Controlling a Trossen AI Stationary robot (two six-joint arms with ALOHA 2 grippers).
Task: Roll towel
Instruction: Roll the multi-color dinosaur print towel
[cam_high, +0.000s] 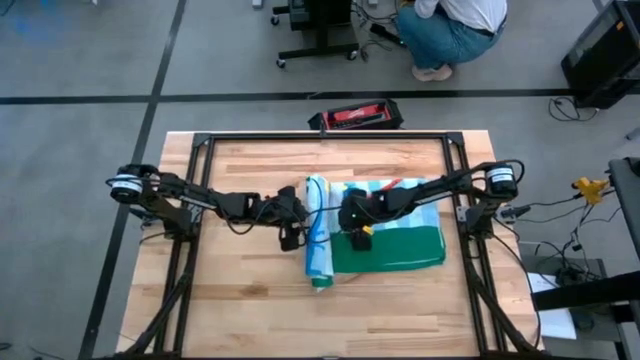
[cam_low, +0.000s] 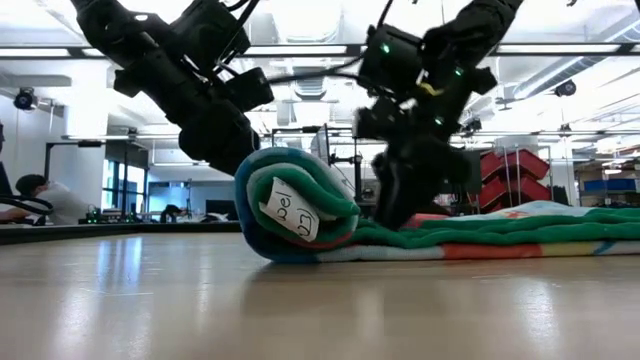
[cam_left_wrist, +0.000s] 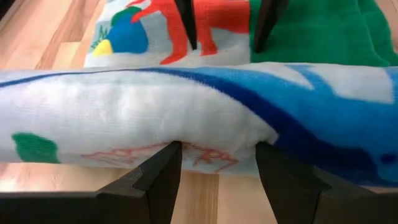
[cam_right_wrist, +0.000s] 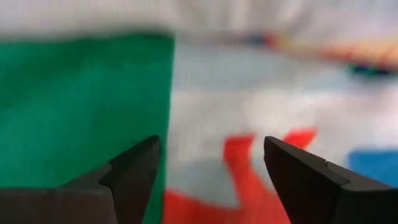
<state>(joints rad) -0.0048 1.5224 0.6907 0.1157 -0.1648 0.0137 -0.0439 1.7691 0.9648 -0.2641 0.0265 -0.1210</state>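
The towel is partly rolled. Its roll (cam_high: 318, 230) lies across the table's middle, pale blue and white with a green patch (cam_left_wrist: 186, 118). The unrolled part (cam_high: 400, 250), green-edged with red figures, lies flat on the wood to the roll's right. My left gripper (cam_left_wrist: 217, 152) stands open at the roll's left side (cam_high: 292, 232). My right gripper (cam_right_wrist: 211, 149) is open too, pointing down over the flat part just right of the roll (cam_high: 357, 232). In the low view a white label (cam_low: 285, 210) shows at the roll's end. My left gripper meets the roll's left side (cam_left_wrist: 217, 140), about mid-length, with both open fingertips (cam_left_wrist: 168, 155). It slants down from the table's left, with nothing pinched between the fingers. The roll lies on the table. My right gripper hangs close over the flat cloth (cam_right_wrist: 205, 93); I cannot tell whether its tips touch it.
A black and red case (cam_high: 355, 117) sits at the table's far edge, outside the black frame rail (cam_high: 320, 137). A person crouches on the floor beyond it (cam_high: 450, 30). Bare wood runs along the near edge (cam_high: 320, 320).
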